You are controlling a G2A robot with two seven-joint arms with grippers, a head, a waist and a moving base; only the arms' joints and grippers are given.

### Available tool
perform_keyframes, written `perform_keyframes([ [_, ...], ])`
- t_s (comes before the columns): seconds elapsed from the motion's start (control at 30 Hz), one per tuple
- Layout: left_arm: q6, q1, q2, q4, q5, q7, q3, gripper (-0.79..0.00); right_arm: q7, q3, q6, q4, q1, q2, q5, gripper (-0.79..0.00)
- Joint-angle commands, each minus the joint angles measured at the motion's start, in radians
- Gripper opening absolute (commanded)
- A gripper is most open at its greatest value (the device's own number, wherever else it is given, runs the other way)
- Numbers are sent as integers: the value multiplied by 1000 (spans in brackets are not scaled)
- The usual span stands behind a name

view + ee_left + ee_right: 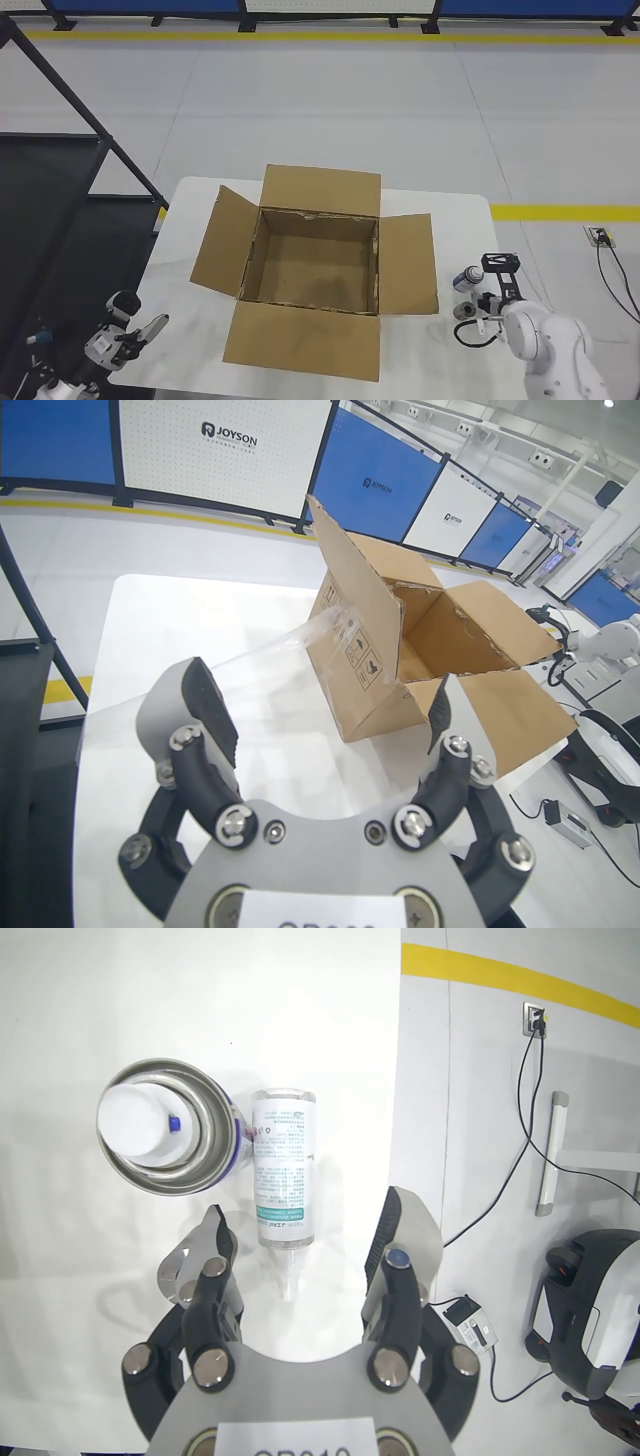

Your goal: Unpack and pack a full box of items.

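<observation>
Unpacking looks done, packing unstarted: the cardboard box (312, 262) stands open and bare inside on the counter (190, 215), the upright spray can (165, 1128) and lying clear bottle (282, 1168) beside its right flap (408, 265), the right gripper (305, 1218) released above the bottle, the left gripper (320, 680) released too.

The box (320, 190) fills the table's (450, 215) middle, flaps (408, 265) spread outward, mouth open from above. Bare strips run along the left and far edges. By the right edge an upright spray can (165, 1133) and a lying bottle (283, 1168) touch, crowding that strip.
</observation>
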Motion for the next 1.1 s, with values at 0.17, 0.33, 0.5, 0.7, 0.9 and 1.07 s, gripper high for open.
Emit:
perform_keyframes([
  [0.17,4,-7,1,4,-3,-2,1,0,9,-22,-11,58,36,1,-2,-317],
  [0.33,7,-8,1,6,-1,-1,3,0,11,-30,-22,107,63,2,9,-394],
  [0.5,8,-8,1,10,0,2,1,0,9,-31,-38,158,94,4,25,-406],
  [0.7,11,-7,1,11,1,5,0,0,2,-34,-54,191,111,7,39,-413],
  [0.9,10,-5,0,11,4,9,0,0,-4,-37,-66,217,123,10,52,-419],
  [1.07,8,-1,0,12,6,13,-1,0,-6,-36,-73,235,132,13,61,-683],
])
